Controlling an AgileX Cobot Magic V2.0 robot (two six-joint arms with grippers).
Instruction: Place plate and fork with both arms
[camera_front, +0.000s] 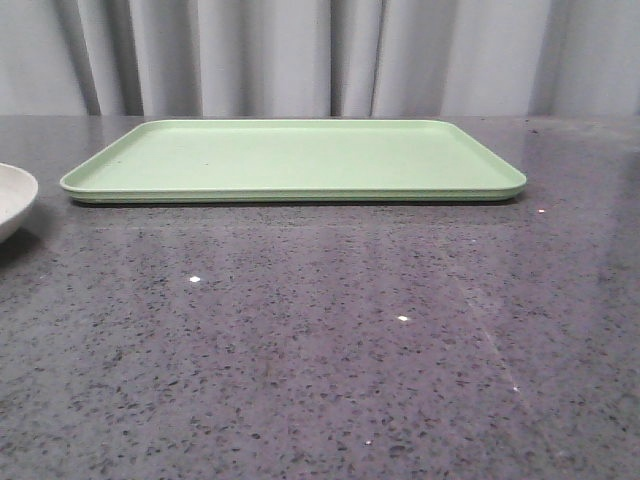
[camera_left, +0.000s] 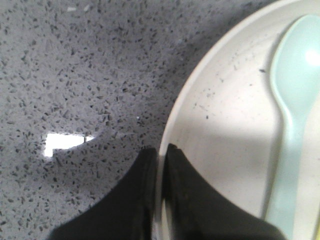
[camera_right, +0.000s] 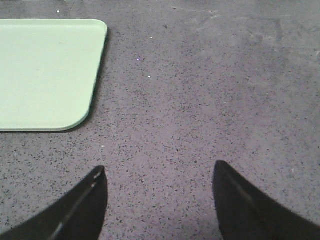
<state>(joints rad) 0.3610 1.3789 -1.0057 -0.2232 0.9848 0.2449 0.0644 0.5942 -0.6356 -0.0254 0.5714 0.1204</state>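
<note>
While the left fingers (camera_left: 160, 165) stand nearly closed, one dark tip sits just outside the rim of the plate (camera_left: 235, 130) and the other just inside it, the rim pinched in the narrow slit between them. Plate: off-white inside, lightly speckled, resting on the grey speckled desk (camera_left: 75, 75). A pale blue spoon (camera_left: 295, 100) lies in the plate's bowl, beyond the inner fingertip and off to one side, apart from the fingers; its handle runs back toward the wrist. A sliver of yellow shows at the frame corner by the spoon handle; too little visible to say what it is. Front view: only an edge of the plate (camera_front: 15, 195) shows at the far left of the desk (camera_front: 320, 340), near the left end of the light green tray (camera_front: 290, 160) but not touching it. Right fingers (camera_right: 160, 200): spread wide, gripping nothing, bare desk between the tips. The tray's rounded corner (camera_right: 50, 75) lies ahead of the right fingers, off toward one tip's side, well apart from both tips. Fork not seen clearly in any view.
</note>
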